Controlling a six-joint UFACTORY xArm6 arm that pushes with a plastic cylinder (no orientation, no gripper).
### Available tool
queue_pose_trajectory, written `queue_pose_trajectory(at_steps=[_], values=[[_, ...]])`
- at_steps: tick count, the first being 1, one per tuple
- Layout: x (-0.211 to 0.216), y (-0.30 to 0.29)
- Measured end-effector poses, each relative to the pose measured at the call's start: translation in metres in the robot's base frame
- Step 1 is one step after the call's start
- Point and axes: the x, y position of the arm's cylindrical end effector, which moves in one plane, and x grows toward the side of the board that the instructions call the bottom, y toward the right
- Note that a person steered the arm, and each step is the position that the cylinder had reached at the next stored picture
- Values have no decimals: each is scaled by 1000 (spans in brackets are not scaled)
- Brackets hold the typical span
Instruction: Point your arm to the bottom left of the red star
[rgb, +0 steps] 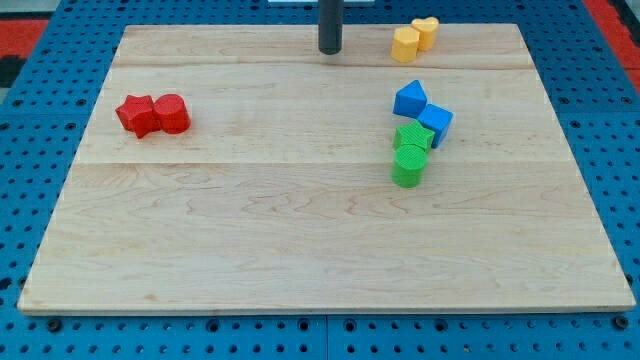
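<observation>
Camera view: our rod enters from the view's top, and my tip (330, 50) rests on the wooden board (300, 250) near its top edge, slightly right of centre. We carry no jaws; the arm ends in the bare rod, which holds nothing.

The red star (135, 115) lies near the board's left edge, in the upper half, touching a red cylinder (172, 114) on its right side. My tip stands well apart from both, up and to the view's right of them.

Near the top right, a yellow hexagonal block (405, 44) touches a yellow heart (426, 31). On the right side, a blue triangular block (410, 99), a blue cube (436, 124), a green block (413, 138) and a green cylinder (408, 166) form a tight cluster.
</observation>
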Motion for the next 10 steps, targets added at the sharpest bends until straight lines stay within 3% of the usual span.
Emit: queue_pose_trajectory(at_steps=[7, 8, 9, 10], values=[[-2, 0], [62, -15], [138, -70], [187, -101]])
